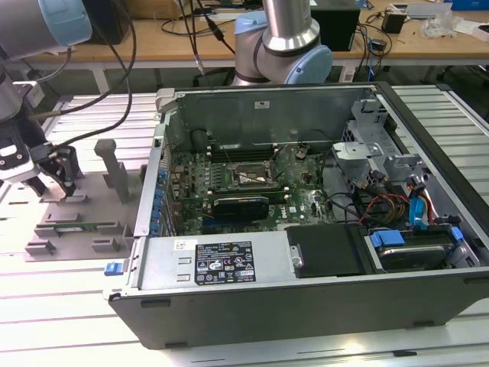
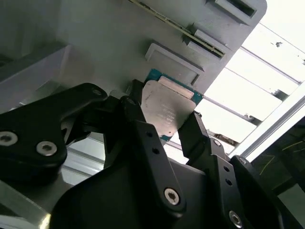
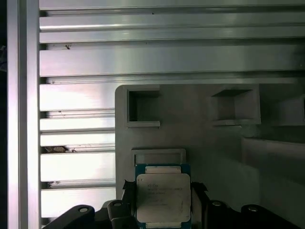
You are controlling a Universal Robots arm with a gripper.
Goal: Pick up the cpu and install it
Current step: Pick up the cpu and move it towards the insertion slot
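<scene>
Gripper (image 2: 164,114) clamps cpu (image 3: 163,198) in both wrist views | exterior view: open case (image 1: 306,294)

A ribbed metal table (image 1: 61,306) is seen beneath the pincer (image 1: 65,187) (its slats are brightly lit, glaring in places), and a long wooden workbench (image 1: 428,47) is set well beyond it.
</scene>
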